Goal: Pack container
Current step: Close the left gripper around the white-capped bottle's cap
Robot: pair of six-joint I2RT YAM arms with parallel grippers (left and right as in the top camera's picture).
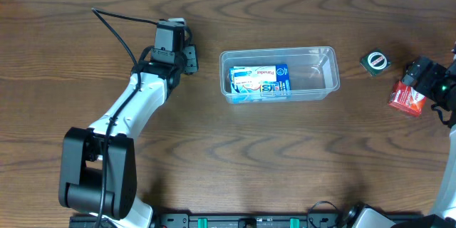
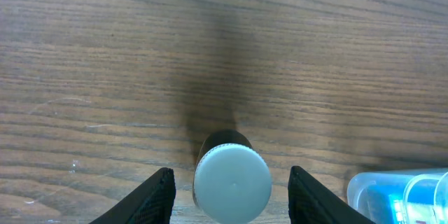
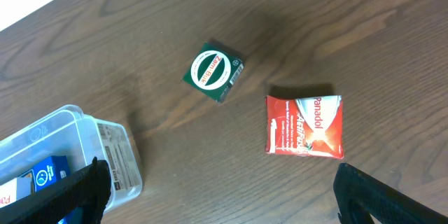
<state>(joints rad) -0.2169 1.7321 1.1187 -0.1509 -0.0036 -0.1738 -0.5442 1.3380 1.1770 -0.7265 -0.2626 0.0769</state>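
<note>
Two half-spread fingers of the left gripper (image 2: 229, 182) straddle a white-capped bottle (image 2: 232, 171), left of the container (image 1: 299, 50). Best to centre, then close gently. Right gripper (image 3: 238, 196) hangs wide.

The container (image 1: 322, 78) sits mid-table (image 1: 285, 164), its long side running left to right. A flat carton (image 1: 261, 80) lies inside it, in the left half. Well to the container's left, a capped bottle (image 2: 232, 180) stands on the table between the parted fingers of the left gripper (image 2: 232, 199), touching neither. Right of the container lies a small cube box (image 1: 375, 61); farther right, nearer the robot's base, a packet (image 1: 405, 98) lies just ahead of the right gripper (image 3: 227, 197), its fingers spread wide
</note>
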